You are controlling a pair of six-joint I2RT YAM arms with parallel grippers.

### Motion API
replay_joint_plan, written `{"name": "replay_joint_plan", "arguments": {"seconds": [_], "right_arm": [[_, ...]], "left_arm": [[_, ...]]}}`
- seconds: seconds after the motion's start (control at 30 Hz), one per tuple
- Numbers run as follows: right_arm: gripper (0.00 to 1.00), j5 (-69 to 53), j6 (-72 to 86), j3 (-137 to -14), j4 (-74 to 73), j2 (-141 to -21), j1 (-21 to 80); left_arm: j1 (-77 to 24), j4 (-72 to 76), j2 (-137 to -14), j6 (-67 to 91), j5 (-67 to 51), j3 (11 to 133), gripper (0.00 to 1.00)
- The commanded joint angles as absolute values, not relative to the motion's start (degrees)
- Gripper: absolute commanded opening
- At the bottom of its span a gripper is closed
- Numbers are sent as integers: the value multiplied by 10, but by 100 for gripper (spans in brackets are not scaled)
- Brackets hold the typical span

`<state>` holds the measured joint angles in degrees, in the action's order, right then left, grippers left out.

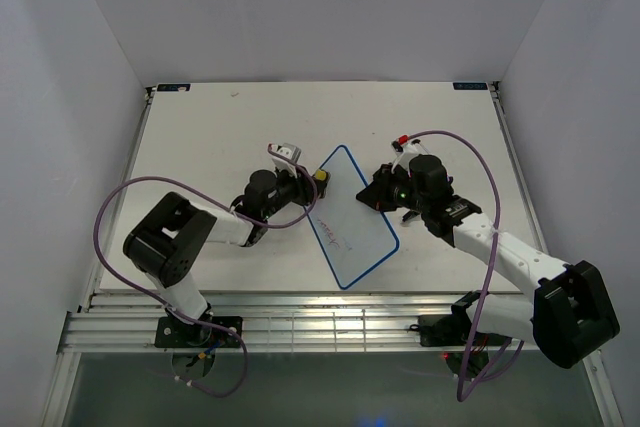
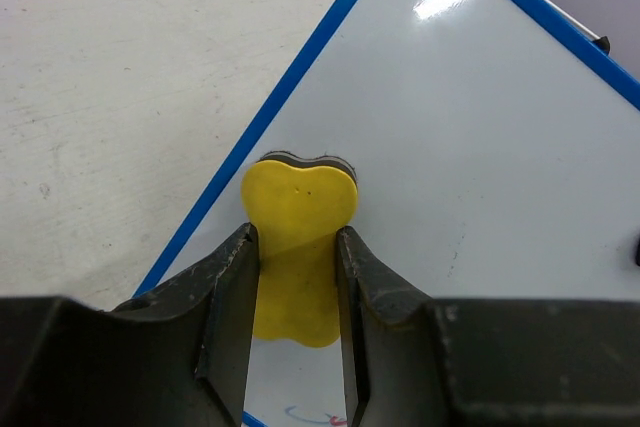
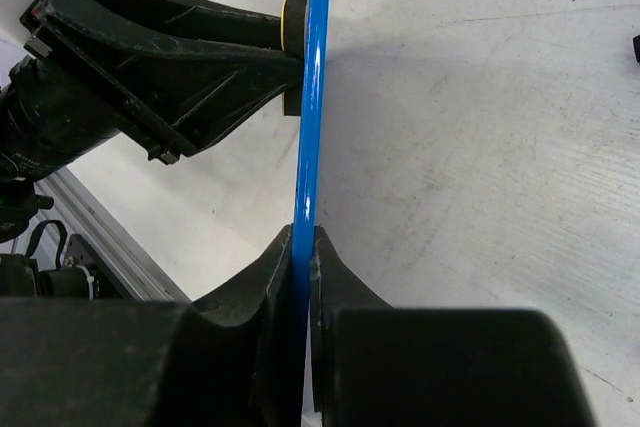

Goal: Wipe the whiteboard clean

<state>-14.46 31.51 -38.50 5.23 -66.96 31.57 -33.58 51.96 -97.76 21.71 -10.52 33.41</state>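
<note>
L end effector (image 2: 297,239): 1 sponge (image 2: 300,195); R (image 3: 302,239): 1 whiteboard (image 1: 355,217), prob. tilted.

A robotics lab test cell is shown. A white counter (image 1: 200,137) is boxed in by plain white panel walls (image 1: 300,7) beyond & to both sides of the grippers. Behind the left gripper (image 1: 312,185) & right gripper (image 1: 380,195), at the counter's near edge, slotted aluminium rails (image 1: 300,325) are laid. Both arm mounts are fixed there: left base (image 1: 190,332) & right base (image 1: 450,332). Purple cables (image 1: 108,215) are looped loosely from base to wrist on each arm. A green indicator light (image 1: 401,190) is lit just behind the right gripper. Small dark tags (image 1: 172,87) are stuck at the far counter corners, well beyond both grippers. Lighting is flat & even, w/ bare white surfaces throughout.
</note>
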Motion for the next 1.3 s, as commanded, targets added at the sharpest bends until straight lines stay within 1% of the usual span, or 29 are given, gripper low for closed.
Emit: {"name": "replay_joint_plan", "arguments": {"seconds": [0.0, 0.1, 0.2, 0.37, 0.5, 0.63, 0.8, 1.0, 1.27], "right_arm": [[8, -264, 308, -417, 44, -666, 346], [8, -253, 316, -431, 51, -676, 345], [8, -244, 321, -447, 52, -703, 337], [8, -236, 335, -477, 69, -743, 323], [8, -240, 341, -506, 70, -774, 314], [8, -248, 345, -534, 70, -803, 298], [8, -262, 359, -556, 81, -823, 292], [8, -300, 391, -554, 121, -840, 290], [8, -302, 393, -561, 122, -839, 291]], "left_arm": [[-342, 445, -997, 208, -100, 346, 0], [-347, 470, -990, 188, -123, 331, 0], [-373, 496, -977, 169, -116, 312, 1], [-408, 608, -969, 173, -136, 248, 1], [-441, 670, -977, 167, -124, 216, 0], [-465, 700, -1000, 170, -122, 204, 0], [-500, 699, -1014, 151, -98, 217, 0], [-540, 682, -1031, 132, -63, 238, 0], [-583, 696, -1056, 124, -45, 247, 1]]}}
